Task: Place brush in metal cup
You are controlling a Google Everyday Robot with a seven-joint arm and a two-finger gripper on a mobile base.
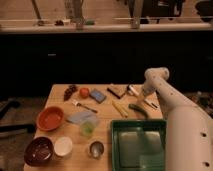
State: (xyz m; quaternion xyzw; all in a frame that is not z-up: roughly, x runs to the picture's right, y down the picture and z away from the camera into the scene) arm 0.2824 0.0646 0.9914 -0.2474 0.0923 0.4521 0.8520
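Note:
The brush [141, 97] lies on the far right of the wooden table [106, 124], with its white head toward the back and its dark handle end toward the front right. My gripper [142, 94] hangs from the white arm [175, 107] right over the brush, at or just above it. The metal cup [96, 148] stands near the front edge, left of the green tray [139, 143] and far from the gripper.
A pale-green cup [88, 128], white bowl [63, 146], dark bowl [39, 150] and orange bowl [50, 118] stand at the front left. A fork [83, 105], blue cloth [79, 117], orange fruit [84, 92], blue sponge [98, 95], brown block [116, 91] and yellow and green items [120, 108] lie mid-table.

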